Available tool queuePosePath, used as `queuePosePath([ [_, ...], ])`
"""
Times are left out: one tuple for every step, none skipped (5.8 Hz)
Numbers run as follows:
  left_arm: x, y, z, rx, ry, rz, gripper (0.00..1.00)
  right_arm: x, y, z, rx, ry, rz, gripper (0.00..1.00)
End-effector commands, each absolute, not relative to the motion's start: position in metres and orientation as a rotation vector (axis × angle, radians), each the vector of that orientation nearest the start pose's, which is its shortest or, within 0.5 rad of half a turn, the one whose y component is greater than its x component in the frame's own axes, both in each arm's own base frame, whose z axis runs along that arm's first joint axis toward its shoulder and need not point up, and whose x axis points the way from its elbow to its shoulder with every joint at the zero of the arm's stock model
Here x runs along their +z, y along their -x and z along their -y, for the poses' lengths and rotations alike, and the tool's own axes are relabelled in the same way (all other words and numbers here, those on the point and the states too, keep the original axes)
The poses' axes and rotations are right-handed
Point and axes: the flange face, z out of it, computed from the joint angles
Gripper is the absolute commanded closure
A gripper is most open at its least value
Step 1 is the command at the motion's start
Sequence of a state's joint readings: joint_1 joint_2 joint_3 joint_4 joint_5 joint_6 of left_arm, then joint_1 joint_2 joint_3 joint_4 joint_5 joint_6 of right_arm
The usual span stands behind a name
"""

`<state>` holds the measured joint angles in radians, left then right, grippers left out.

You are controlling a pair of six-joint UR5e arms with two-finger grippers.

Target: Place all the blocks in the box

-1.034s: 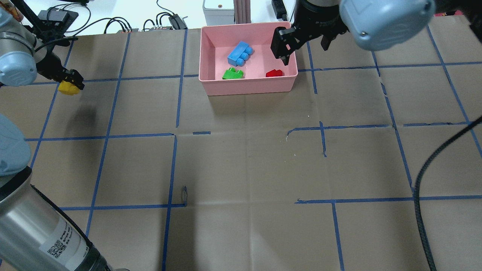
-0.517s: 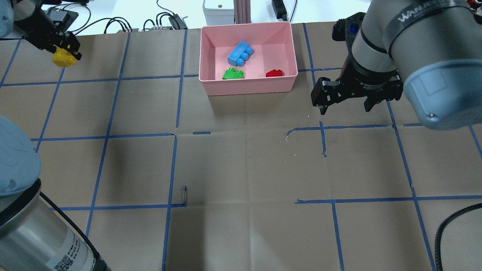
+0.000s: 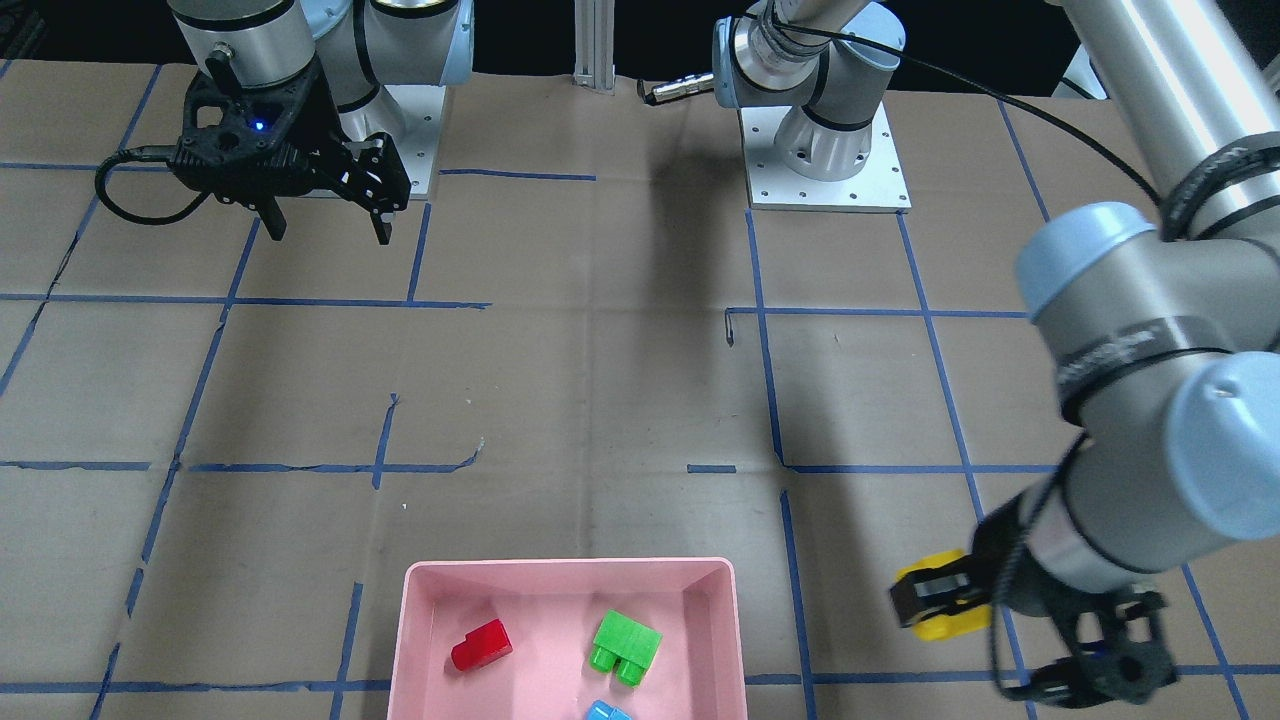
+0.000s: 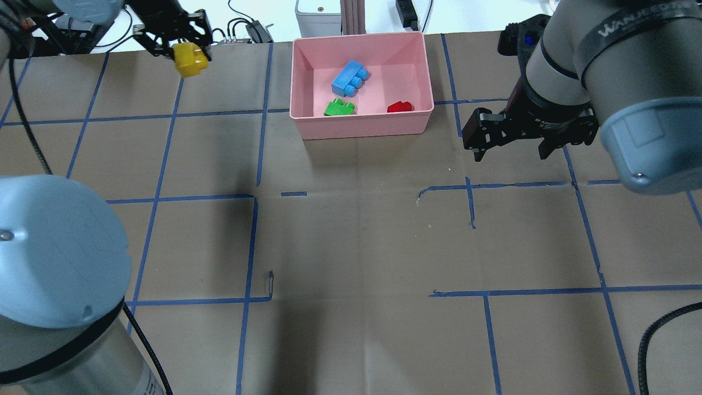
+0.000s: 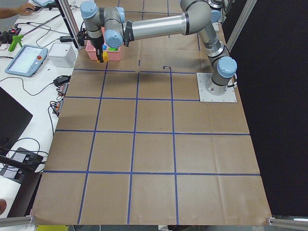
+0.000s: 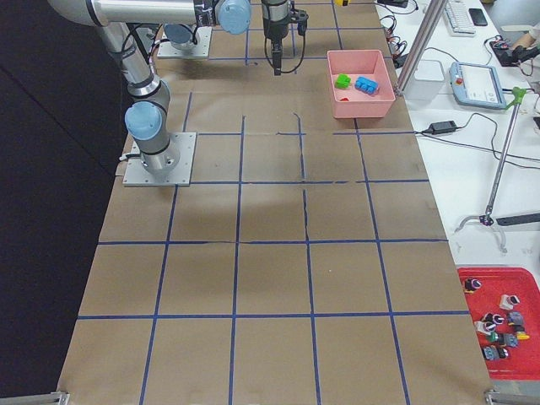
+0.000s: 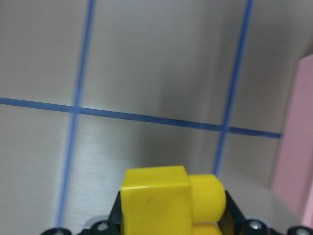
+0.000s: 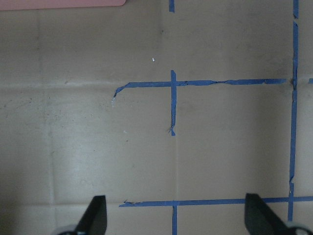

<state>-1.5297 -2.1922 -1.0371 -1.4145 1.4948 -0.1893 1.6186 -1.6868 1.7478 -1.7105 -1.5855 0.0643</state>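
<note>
A pink box (image 4: 359, 125) sits at the middle of the table's (image 4: 356, 247) far edge, the one away from the robot. Inside it lie a light blue block (image 4: 349, 78), a green block (image 4: 339, 107) and a red block (image 4: 400, 107). The left end effector (image 4: 185, 51) grips the yellow block (image 4: 191, 60) above the far edge, to the box's left and apart from it. The right end effector (image 4: 513, 153) hangs spread wide and empty, just right of the box.

3 blocks (image 4: 349, 78) lie in the box (image 4: 362, 126); the 4th block (image 4: 190, 60) hangs to its left.
</note>
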Motion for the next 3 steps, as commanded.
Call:
queuePosePath([
  [0.361,0.241,0.749,-0.149,0.542,-3.200,0.63,0.469,-0.153,0.444,-0.136,-0.035,-3.149,0.00],
  [0.322,0.268,0.763,-0.142,0.567,-3.196,0.63,0.468,-0.153,0.444,-0.132,-0.023,-3.153,0.00],
  [0.289,0.286,0.771,-0.183,0.590,-3.200,0.63,0.467,-0.153,0.444,-0.129,-0.025,-3.151,0.00],
])
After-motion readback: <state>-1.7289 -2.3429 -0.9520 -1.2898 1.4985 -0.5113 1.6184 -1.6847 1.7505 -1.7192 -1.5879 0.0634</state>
